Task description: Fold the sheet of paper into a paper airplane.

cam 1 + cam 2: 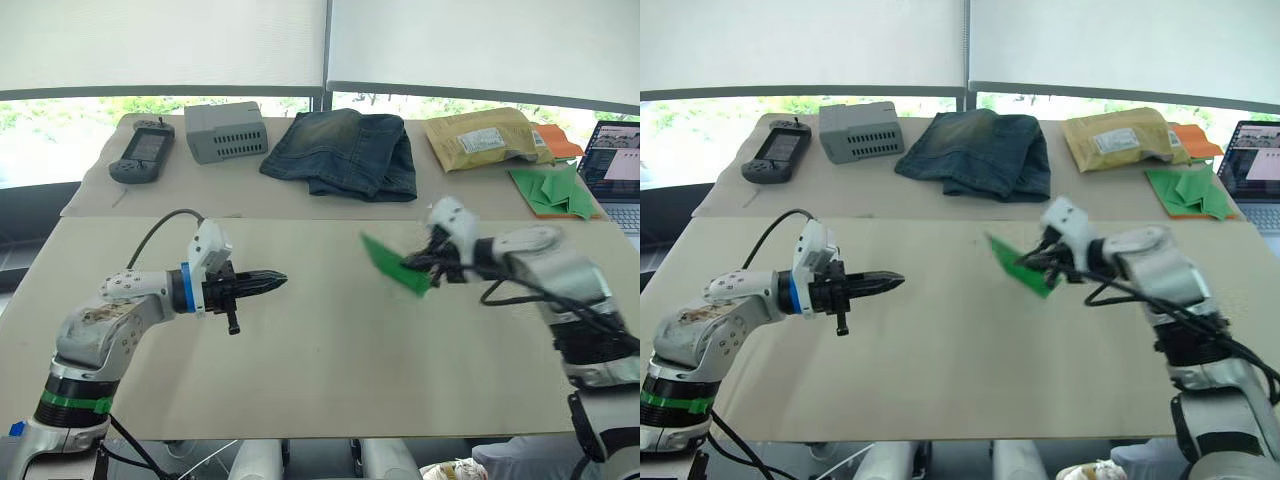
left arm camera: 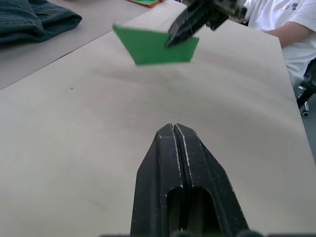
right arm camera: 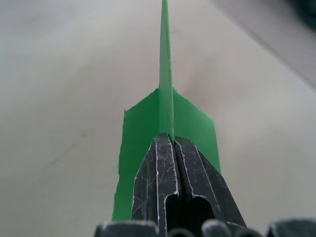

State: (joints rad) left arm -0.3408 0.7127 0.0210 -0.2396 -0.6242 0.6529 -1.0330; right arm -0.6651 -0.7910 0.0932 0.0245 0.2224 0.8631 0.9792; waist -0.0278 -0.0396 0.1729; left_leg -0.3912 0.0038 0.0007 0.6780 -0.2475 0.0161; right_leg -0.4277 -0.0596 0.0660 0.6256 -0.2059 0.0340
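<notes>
The bright green paper airplane is a narrow pointed wedge with spread flaps, held above the table at centre right. My right gripper is shut on its tail end, and its nose points toward my left side. In the right wrist view the airplane runs straight out from the closed fingers. My left gripper hovers over the table's left half, shut and empty, pointing at the airplane from some distance.
A heap of green paper pieces lies on orange paper at the far right, beside a laptop. Folded jeans, a grey box, a handheld controller and a yellow padded envelope line the far side. A seated person is near.
</notes>
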